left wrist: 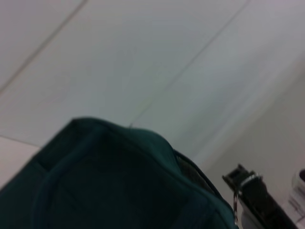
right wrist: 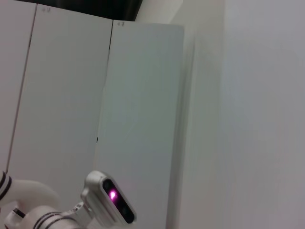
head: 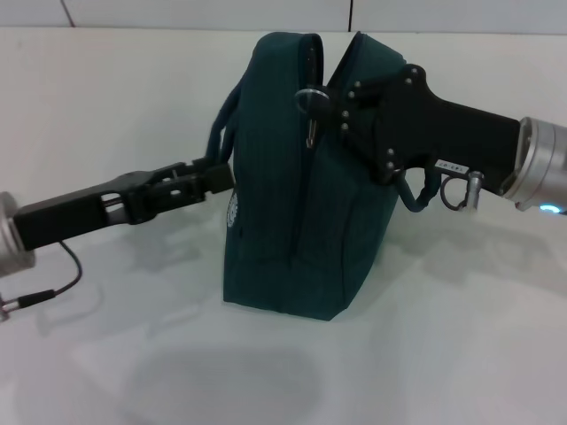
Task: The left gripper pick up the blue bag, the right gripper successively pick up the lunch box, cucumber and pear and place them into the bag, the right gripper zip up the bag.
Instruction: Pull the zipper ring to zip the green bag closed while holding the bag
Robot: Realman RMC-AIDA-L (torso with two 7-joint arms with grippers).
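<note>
I observed a plain white tabletop [head: 461, 354] backed by a wall of pale panels [head: 177, 13] split by thin dark seams; the right wrist view showed only white cabinet doors [right wrist: 138, 119] and a white device with a small magenta light [right wrist: 112, 194]. The blue bag [head: 301, 230] stood upright near the middle of the table, its top slot partly open, with the ring pull [head: 313, 133] hanging at the near end of the opening. The left gripper [head: 221, 173] reached in level from the left side, its fingers open at the dark loop handle [head: 220, 124] against the bag's left face, just above the small white logo [head: 235, 211]. The right gripper [head: 319, 104] came in from the right across the top of the bag, its fingertips meeting at the zipper's near end directly above the ring pull; they appeared pinched on the slider, though the black-on-dark contact was hard to resolve. A second loop handle [head: 423, 197] hung beneath the right gripper's body on the bag's right face. In the left wrist view I saw the bag's top edge [left wrist: 119, 167] close up, with the right gripper's tip [left wrist: 248, 183] beyond it.
</note>
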